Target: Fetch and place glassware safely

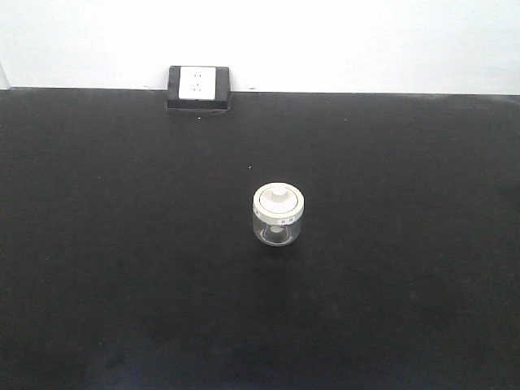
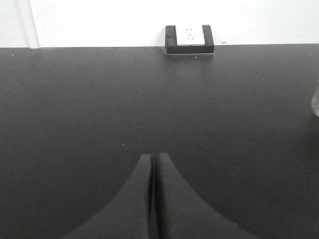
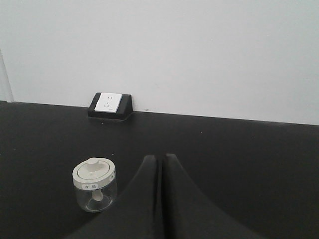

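A small squat clear glass jar [image 1: 279, 214] with a cream-white knobbed lid stands upright on the black tabletop near the middle. In the right wrist view the jar [image 3: 94, 185] sits just left of my right gripper [image 3: 160, 157], which is shut and empty, its tips well short of the jar and to the right of it. My left gripper [image 2: 153, 156] is shut and empty over bare table; only a sliver of the jar [image 2: 315, 102] shows at that view's right edge. Neither gripper shows in the front view.
A black-framed white wall socket [image 1: 199, 86] sits at the table's back edge against the white wall; it also shows in the left wrist view [image 2: 190, 39] and the right wrist view [image 3: 109, 105]. The black tabletop [image 1: 122, 244] spans the whole view.
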### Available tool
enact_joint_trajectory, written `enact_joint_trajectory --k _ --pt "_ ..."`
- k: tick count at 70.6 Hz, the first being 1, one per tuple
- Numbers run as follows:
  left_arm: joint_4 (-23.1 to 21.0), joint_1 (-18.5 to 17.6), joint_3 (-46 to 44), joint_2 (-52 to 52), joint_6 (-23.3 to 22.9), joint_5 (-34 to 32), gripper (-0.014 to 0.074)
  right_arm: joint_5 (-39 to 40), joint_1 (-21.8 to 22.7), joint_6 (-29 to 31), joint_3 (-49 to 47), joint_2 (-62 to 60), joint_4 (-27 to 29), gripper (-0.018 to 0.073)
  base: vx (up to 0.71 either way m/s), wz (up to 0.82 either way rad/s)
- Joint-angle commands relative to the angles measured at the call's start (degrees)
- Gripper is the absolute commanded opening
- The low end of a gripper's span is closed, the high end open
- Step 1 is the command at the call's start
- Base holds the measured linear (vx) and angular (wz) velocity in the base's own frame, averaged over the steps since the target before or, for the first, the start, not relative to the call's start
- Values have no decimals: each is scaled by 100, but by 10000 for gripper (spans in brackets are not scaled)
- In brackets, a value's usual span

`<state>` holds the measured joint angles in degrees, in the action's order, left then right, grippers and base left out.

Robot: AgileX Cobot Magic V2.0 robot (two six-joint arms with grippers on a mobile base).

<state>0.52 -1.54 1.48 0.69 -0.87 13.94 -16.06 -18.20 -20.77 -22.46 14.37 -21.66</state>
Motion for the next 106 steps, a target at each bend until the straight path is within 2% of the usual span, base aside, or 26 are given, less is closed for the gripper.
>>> enact_joint_trajectory --k 1,10,23,33,66,106 --pt "-52 19 176 72 -12 -397 -7 378 65 38 -79 106 -127 -4 0 0" --pt "-52 19 176 72 -12 -397 -7 496 467 61 257 140 34 -4 0 0" --pt "-52 19 176 72 -12 -397 -7 736 1446 61 745 140 799 -4 0 0" --pt "-52 19 176 72 -12 -397 -7 790 1938 61 1075 119 918 -4 0 0" --pt "-52 19 176 72 -12 -397 -7 1260 2017 56 2522 -1577 918 -4 0 0" --pt "-52 19 176 67 -12 -381 -7 1276 2017 58 2513 -1564 892 -4 0 0"
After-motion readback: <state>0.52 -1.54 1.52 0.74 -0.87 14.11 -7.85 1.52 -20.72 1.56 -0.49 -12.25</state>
